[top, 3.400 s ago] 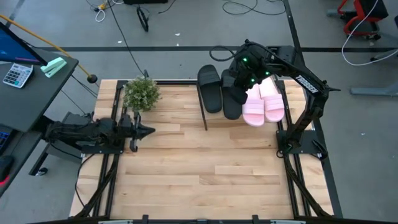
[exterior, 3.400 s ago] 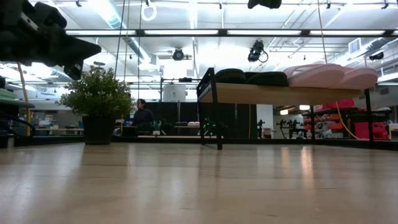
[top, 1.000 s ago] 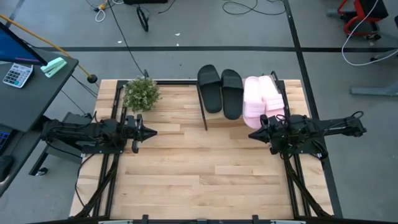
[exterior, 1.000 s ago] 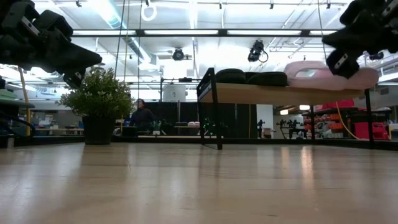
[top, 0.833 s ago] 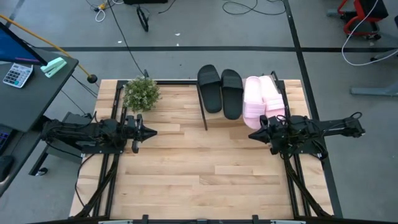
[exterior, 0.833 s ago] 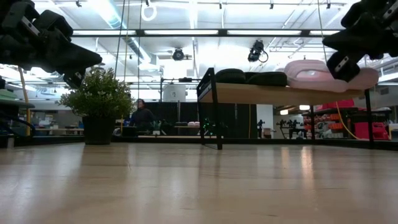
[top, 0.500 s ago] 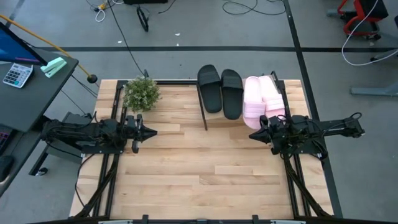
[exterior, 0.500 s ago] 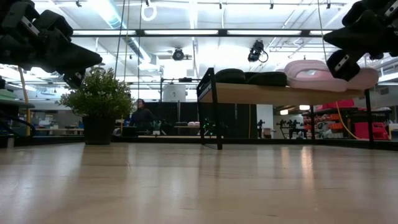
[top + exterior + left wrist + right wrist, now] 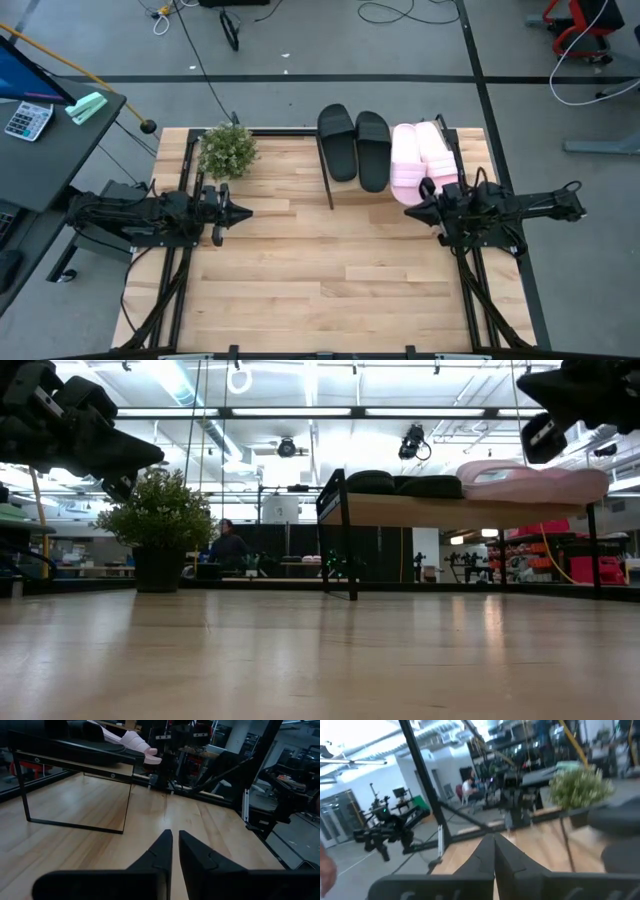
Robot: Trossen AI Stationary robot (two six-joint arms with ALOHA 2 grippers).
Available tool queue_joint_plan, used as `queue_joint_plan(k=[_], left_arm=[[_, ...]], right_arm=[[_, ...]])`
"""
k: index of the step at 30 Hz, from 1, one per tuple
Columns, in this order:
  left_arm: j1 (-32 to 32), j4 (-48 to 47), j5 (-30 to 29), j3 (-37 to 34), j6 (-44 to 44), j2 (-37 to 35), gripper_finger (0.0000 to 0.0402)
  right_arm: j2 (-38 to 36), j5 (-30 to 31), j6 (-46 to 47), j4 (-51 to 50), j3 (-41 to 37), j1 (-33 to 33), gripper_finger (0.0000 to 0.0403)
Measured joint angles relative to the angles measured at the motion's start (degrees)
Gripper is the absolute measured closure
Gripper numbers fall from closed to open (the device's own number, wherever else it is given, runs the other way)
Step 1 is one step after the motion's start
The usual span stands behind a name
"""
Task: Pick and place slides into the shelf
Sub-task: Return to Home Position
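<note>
We see bright, even light from ceiling strip lamps, leaving only faint shadows on the desk. In the low view its wood reflects their glare in pale streaks.

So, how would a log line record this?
slides: four on shelf | left gripper: jaws shut | right gripper: jaws shut, beside shelf

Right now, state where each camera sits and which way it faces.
High: overhead, facing down on the table; both arms show, left gripper and right gripper.
Low: tabletop height, looking level at the shelf; both grippers overhead.
Left wrist: on left arm, facing the shelf; own fingers.
Right wrist: on right arm, facing the potted plant; own fingers.
Shared: high and low show the slides.
</note>
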Motion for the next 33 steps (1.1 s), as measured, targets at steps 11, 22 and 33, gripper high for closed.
queue_joint_plan(k=[11,22,33], left_arm=[[0.0,0.0,0.0,0.0,0.0,0.0,0.0362],[0.0,0.0,0.0,0.0,0.0,0.0,0.0373],[0.0,0.0,0.0,0.0,0.0,0.0,0.0363]], right_arm=[[-6.7,2.3,-5.2,1.1,0.1,0.0,0.0403],[-8.9,3.1,-5.7,-3.8,0.0,0.0,0.0403],[-8.9,2.8,-6.3,0.5,-1.8,0.0,0.0403]])
